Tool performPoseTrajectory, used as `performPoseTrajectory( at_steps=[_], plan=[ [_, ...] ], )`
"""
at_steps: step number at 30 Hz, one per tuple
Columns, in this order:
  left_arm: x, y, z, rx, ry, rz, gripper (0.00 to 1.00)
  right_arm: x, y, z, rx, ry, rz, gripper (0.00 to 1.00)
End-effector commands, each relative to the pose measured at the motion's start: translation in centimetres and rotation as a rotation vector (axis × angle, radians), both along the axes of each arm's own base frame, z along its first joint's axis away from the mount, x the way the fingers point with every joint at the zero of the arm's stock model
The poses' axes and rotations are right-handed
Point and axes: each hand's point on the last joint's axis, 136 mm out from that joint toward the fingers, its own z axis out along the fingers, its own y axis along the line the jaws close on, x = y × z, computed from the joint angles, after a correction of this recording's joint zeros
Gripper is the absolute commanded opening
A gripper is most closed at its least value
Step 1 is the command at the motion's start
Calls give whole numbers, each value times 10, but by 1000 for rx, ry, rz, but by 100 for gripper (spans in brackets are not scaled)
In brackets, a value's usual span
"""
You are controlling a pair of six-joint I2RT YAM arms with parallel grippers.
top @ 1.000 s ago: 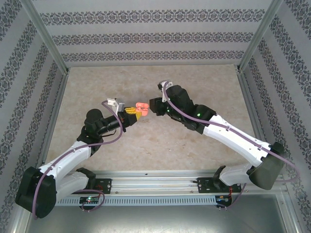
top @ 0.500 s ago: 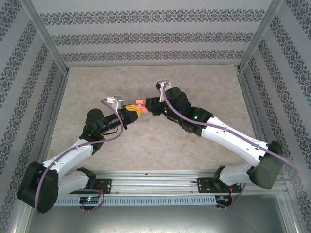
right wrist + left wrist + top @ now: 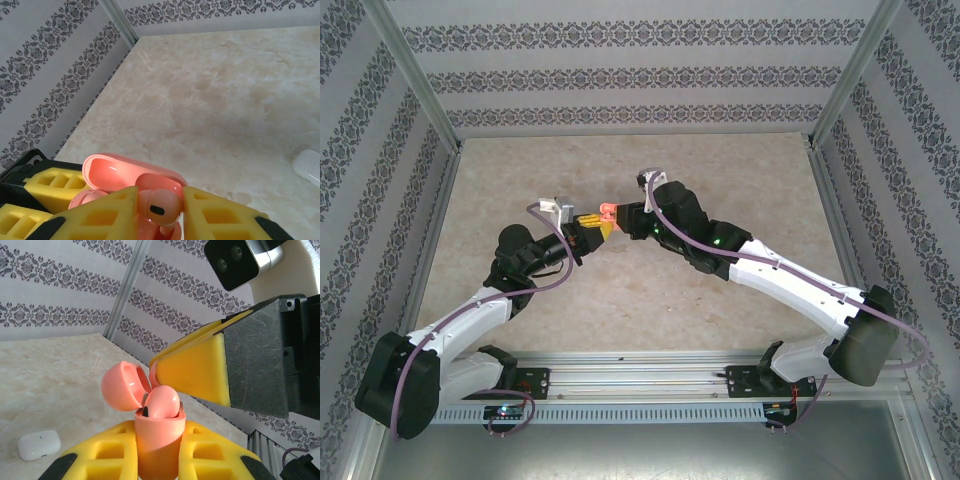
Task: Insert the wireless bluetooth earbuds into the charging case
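Observation:
My left gripper [image 3: 159, 445] is shut on the body of a coral charging case [image 3: 158, 432] and holds it upright above the table, with its lid [image 3: 122, 387] swung open. One coral earbud [image 3: 162, 402] sits in the case's mouth. My right gripper [image 3: 159, 200] is shut on a second coral earbud [image 3: 160, 206], right over the open case lid [image 3: 117, 172]. In the top view the left gripper [image 3: 592, 229] and the right gripper [image 3: 624, 215] meet at the case [image 3: 608, 211] over the middle of the table.
A white charging case [image 3: 39, 444] lies shut on the marble tabletop [image 3: 225, 100]; it also shows as a white case [image 3: 310, 167] at the right edge of the right wrist view. Patterned walls and metal frame posts [image 3: 415, 95] enclose the table.
The right gripper has moved slightly left with its earbud, still at the open case. The left gripper has lifted the case slightly farther back. Both grips are unchanged.

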Motion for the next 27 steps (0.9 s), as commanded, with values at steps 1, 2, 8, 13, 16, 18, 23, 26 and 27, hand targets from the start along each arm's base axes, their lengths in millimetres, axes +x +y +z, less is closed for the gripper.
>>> performPoseTrajectory(
  at_steps=[1,2,8,13,16,18,23,26,27],
  plan=[
    [-5,-3,31,-50,-89,-15,0,-2,5,-8,-3,5,8,26],
    [-5,-3,31,-49,-89,-16,0,-2,5,-8,-3,7,10,26],
    [-3,-4,33,-48,-95,-13,0,-8,5,-12,-3,38,30,26],
    [-1,-4,32,-43,-94,-12,0,-14,4,-18,3,93,24,28],
    [0,-5,32,-43,-93,-13,0,-16,1,-24,-8,136,11,30],
    [0,-5,34,-44,-96,-15,0,-17,0,-28,-22,164,4,31],
    [0,-6,35,-48,-99,-18,0,-19,4,-28,-18,201,7,34],
    [0,-6,35,-53,-97,-18,0,-19,6,-23,-13,214,12,37],
    [0,-5,35,-54,-96,-18,0,-19,6,-22,-12,217,12,38]
  ],
)
